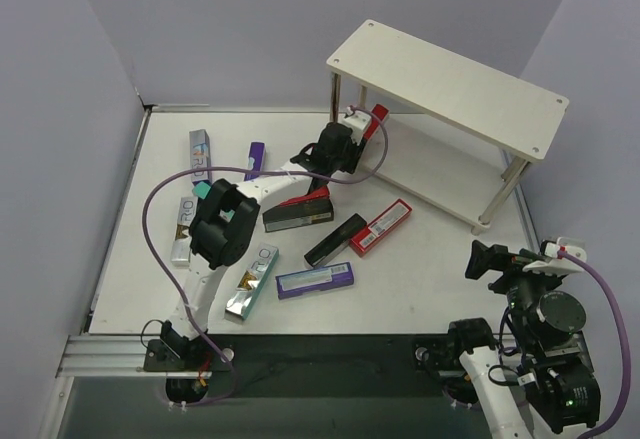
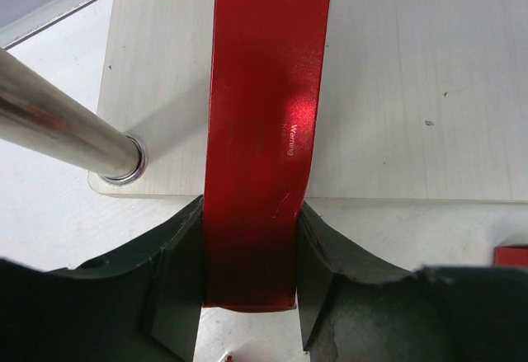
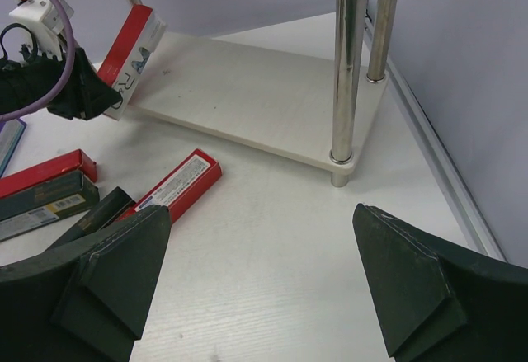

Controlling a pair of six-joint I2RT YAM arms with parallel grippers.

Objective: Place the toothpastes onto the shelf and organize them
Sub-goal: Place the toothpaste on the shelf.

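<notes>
My left gripper (image 1: 352, 137) is shut on the near end of a red toothpaste carton (image 1: 378, 117). In the left wrist view the carton (image 2: 268, 131) runs from between the jaws out over the left end of the shelf's lower board (image 2: 412, 90). The right wrist view shows the same carton (image 3: 128, 57) tilted over the board's corner (image 3: 247, 98). The shelf (image 1: 450, 89) stands at the back right. Several more toothpastes lie on the table: red-and-white (image 1: 381, 226), black (image 1: 335, 240), purple (image 1: 315, 280), teal-silver (image 1: 252, 281). My right gripper (image 1: 488, 259) stands open over bare table (image 3: 260, 212).
A metal shelf leg (image 2: 58, 127) stands just left of the held carton. Two more legs (image 3: 346, 65) rise ahead of the right gripper. A red-and-black pair of cartons (image 1: 298, 211) lies under the left arm; silver cartons (image 1: 199, 154) lie at the far left. Walls close in the table.
</notes>
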